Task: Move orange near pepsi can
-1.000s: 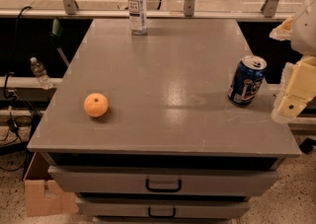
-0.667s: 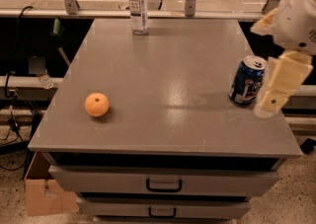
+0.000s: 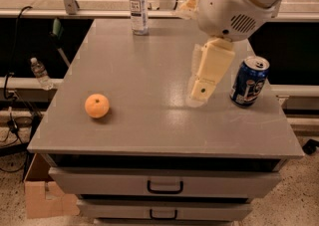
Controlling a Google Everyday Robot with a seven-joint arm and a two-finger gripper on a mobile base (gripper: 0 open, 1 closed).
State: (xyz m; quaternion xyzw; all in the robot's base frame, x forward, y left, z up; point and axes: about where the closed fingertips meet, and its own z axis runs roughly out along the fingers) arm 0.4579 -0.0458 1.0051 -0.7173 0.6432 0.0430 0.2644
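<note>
Over the right-hand half of a grey table (image 3: 149, 60), the robot's cream gripper (image 3: 199, 93) hangs tip-down from a bulky white arm (image 3: 234, 1), well above the tabletop and holding nothing; whether it is wide or narrow cannot be told from this angle. Well off to the gripper's left in the view, and a little nearer the front edge, the orange (image 3: 96, 106) sits alone on the bare surface: small, round, bright orange with a dull sheen, throwing a soft shadow to its right. Being round, it has no long axis to speak of; its tiny dark stem spot faces upward and slightly toward the camera. Just to the gripper's right, apart from it, the pepsi can (image 3: 249, 81) stands upright near the table's right edge, long axis vertical, silver top facing up, its dark blue side with the white logo turned toward the front. Beyond the gripper and to its left, a clear water bottle (image 3: 138, 3) with a white cap stands upright at the far edge. Below the tabletop, in front of the gripper, two grey drawers (image 3: 164, 186) show black handles, and a cardboard box (image 3: 42, 195) sits on the floor at the lower left corner
</note>
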